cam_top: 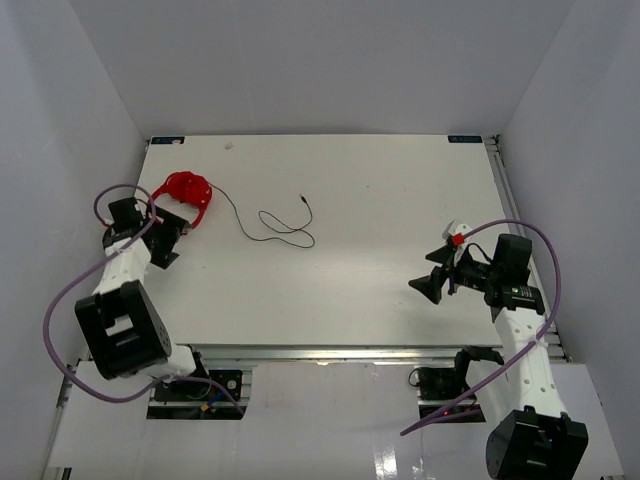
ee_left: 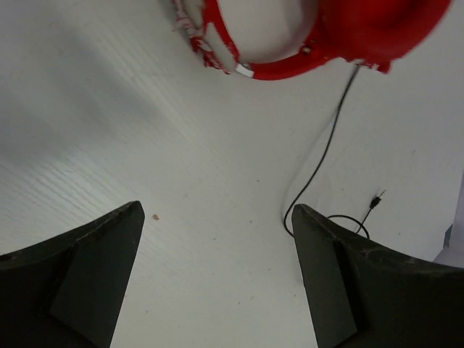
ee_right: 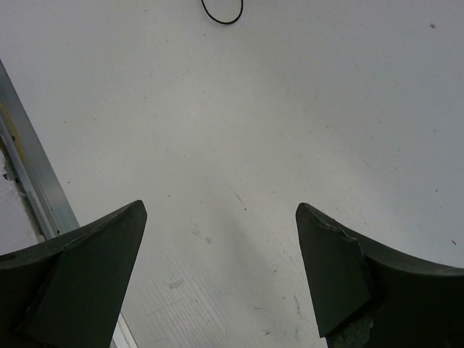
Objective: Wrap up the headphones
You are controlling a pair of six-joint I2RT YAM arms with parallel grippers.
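My left end effector (cam_top: 172,238) stands wide, nothing between its fingers; in the left wrist view (ee_left: 217,210) bare worktop (cam_top: 380,200) shows in the gap; the headphones (cam_top: 186,192) lie just ahead of it, near the far left corner of the worktop, apart from the fingertips and not touched; from the wrist I see the red headband and one earcup (ee_left: 377,29) at the top of the picture; the thin black cable (cam_top: 270,225) leaves the earcup, runs rightward and toward the near side, curls into loose loops on the worktop and ends in a plug (cam_top: 303,199) lying toward the middle; in the left wrist view the cable (ee_left: 322,152) drops past my right-hand finger and the plug (ee_left: 375,199) lies just beyond it; my right end effector (cam_top: 430,272) is also spread wide and holds nothing, well apart from the headphones on the right side, pointing left across the worktop; its wrist view (ee_right: 221,206) shows only a loop of cable (ee_right: 221,14) far ahead, with the metal rail (ee_right: 29,174) of the near edge to the left; the headphones sit close to the left edge and the white wall (cam_top: 70,120); open worktop stretches between the cable and my right end effector.
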